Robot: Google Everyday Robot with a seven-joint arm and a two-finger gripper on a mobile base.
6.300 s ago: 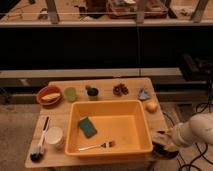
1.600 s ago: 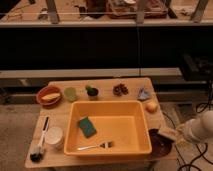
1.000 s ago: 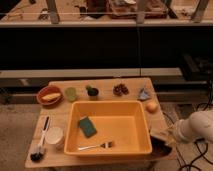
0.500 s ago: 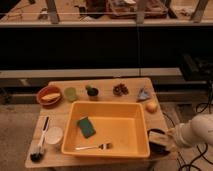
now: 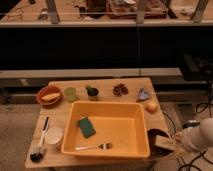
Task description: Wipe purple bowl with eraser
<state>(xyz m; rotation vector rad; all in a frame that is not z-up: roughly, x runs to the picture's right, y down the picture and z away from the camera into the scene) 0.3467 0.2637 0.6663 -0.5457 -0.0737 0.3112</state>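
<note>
- Front right: the robot's white arm reaches in from beyond the table's edge. Its gripper [image 5: 174,145] is at the right rim of the purple bowl [image 5: 154,136]. The bowl sits on the front right corner of the wooden table [image 5: 131,86], just beside the yellow tub [image 5: 107,103] and partly hidden by its wall.
- The eraser [image 5: 164,143], 1 small tan block with squared edges, sits at the gripper's tip over the bowl's right rim. Whether the gripper is clamped on it or merely against it cannot be told.
- By this view, the wipe is at its start or under way. Eraser and bowl are together, but no cleaned patch shows. The strokes across the bowl's dark, glossy, round inside appear left to do.
- Mid-table: the rectangular tub, smooth hard plastic by its look, holds 1 green sponge [image 5: 86,127] and 1 metal fork [image 5: 94,146]. To its left lie a black-bristled brush [image 5: 39,145] and a white cup [image 5: 53,135].
- Behind: 1 round orange-yellow fruit [image 5: 151,106], then the orange bowl [image 5: 42,91] with yellow contents in the back row.
</note>
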